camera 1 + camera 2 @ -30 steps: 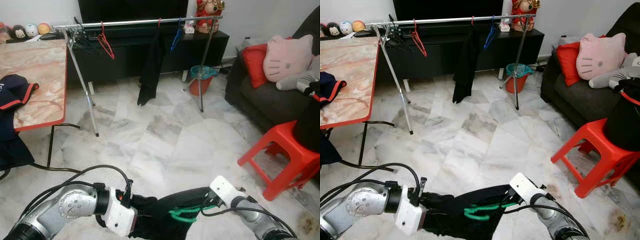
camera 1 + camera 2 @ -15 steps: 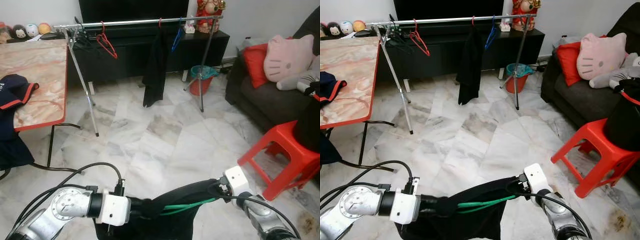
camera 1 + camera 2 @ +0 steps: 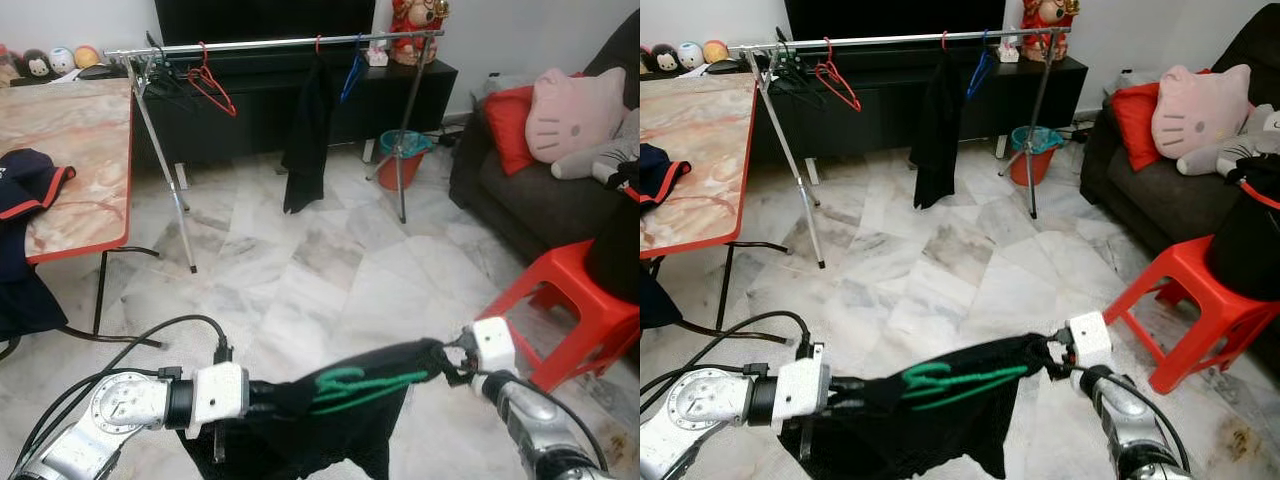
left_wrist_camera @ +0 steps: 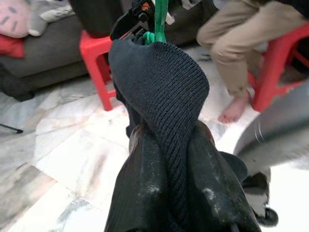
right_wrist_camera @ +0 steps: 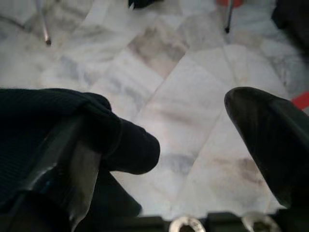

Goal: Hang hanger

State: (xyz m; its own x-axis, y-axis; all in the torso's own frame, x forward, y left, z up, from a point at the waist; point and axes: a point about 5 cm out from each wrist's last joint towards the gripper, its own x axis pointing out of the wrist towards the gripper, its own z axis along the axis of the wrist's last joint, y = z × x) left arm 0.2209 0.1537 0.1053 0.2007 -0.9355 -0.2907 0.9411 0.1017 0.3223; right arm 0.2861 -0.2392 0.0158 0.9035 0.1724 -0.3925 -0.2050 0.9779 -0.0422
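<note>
Left wrist view: left gripper (image 4: 166, 159) pinched shut on a black garment (image 3: 330, 420) carrying a green hanger (image 3: 355, 385); right gripper (image 5: 178, 145) spread wide, one finger (image 5: 63, 164) under the cloth, above the floor (image 3: 320, 270).

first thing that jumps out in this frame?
The black garment on a green hanger, stretched low between the left gripper and the right gripper in front of the robot. Next, the clothes rail across the room by the TV cabinet, a black garment hanging from it, and the red stool on the robot's right.
</note>
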